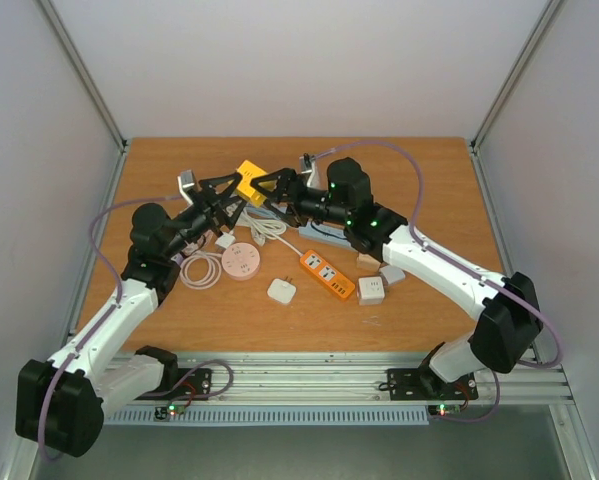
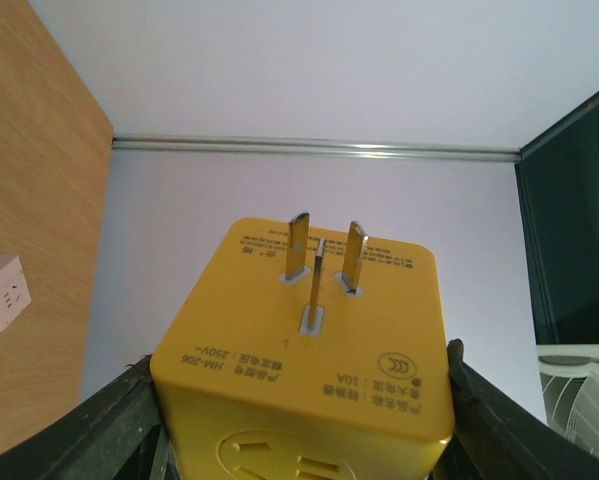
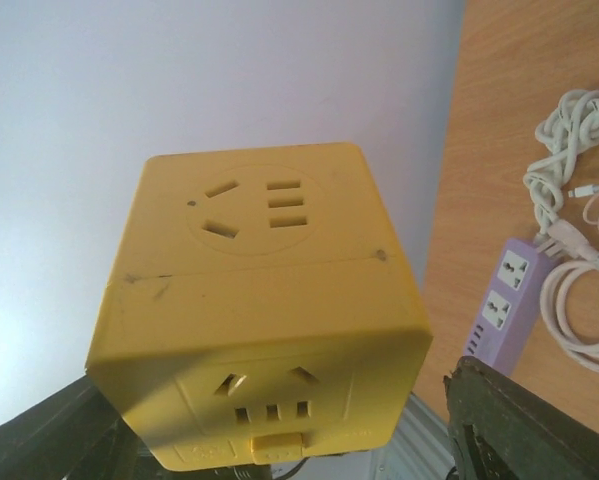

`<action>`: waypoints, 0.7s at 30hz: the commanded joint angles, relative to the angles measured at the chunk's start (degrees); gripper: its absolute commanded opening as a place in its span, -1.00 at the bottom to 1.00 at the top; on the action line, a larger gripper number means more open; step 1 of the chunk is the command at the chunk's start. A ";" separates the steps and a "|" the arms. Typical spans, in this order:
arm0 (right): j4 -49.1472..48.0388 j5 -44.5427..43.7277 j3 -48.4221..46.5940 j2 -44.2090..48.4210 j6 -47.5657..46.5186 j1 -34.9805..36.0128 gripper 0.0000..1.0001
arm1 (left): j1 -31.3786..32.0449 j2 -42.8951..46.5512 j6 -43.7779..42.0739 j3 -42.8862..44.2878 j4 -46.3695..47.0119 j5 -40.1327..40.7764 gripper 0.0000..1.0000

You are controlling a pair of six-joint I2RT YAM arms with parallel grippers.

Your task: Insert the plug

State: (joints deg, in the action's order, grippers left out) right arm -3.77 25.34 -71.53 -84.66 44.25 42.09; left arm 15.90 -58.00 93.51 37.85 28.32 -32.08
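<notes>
Wooden worktop [image 1: 219, 320] between plain white walls [image 1: 279, 70] fills the overhead view. Toward its 12 o'clock edge the two claws meet on a yellow cube adapter [image 1: 248, 176] held up off the wood. The left claw [image 1: 234, 196] is at its 8 o'clock and the right claw [image 1: 263, 190] at its 4 o'clock. An orange power strip [image 1: 326, 273] lies at 5 o'clock from the cube and a round pink socket [image 1: 242, 262] at 6 o'clock. White cube adapters [image 1: 282, 291] and a coiled white cable [image 1: 201, 270] lie near them.

Left wrist view: the left claw pinches the cube, a dark finger [image 2: 119, 430] pressed on each flank. The three prongs [image 2: 319, 265] point to 12 o'clock, at the wall and not at any socket.

Right wrist view: the right claw stands spread about what looks like the same cube, with a gap between the yellow face and the finger at 5 o'clock. A purple strip [image 3: 509, 300] and a white cord [image 3: 579, 190] lie at 3 o'clock on the wood.

I judge this a mid-air regrip or handover, before any insertion. Next, one claw needs a firm hold, the prongs need turning downward, and they must line up with a three-hole socket, probably on a strip.
</notes>
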 commanded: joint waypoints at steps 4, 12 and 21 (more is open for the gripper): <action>-2.48 0.80 -1.93 -3.94 5.13 0.42 0.56 | 0.25 1.56 3.64 -0.26 5.65 0.24 -0.13; -1.59 -0.48 -1.62 -3.83 5.89 0.54 0.09 | 0.25 2.79 2.86 -1.35 3.23 -0.42 -0.02; 14.71 -3.70 -4.28 0.34 -2.19 -2.51 -0.16 | 0.02 1.66 -8.59 0.50 -9.62 -5.23 0.98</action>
State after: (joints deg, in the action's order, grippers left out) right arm -1.80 25.10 -72.49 -87.33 47.48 41.98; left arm 15.90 -57.06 93.17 36.47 24.16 -33.56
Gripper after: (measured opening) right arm 0.632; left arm 0.913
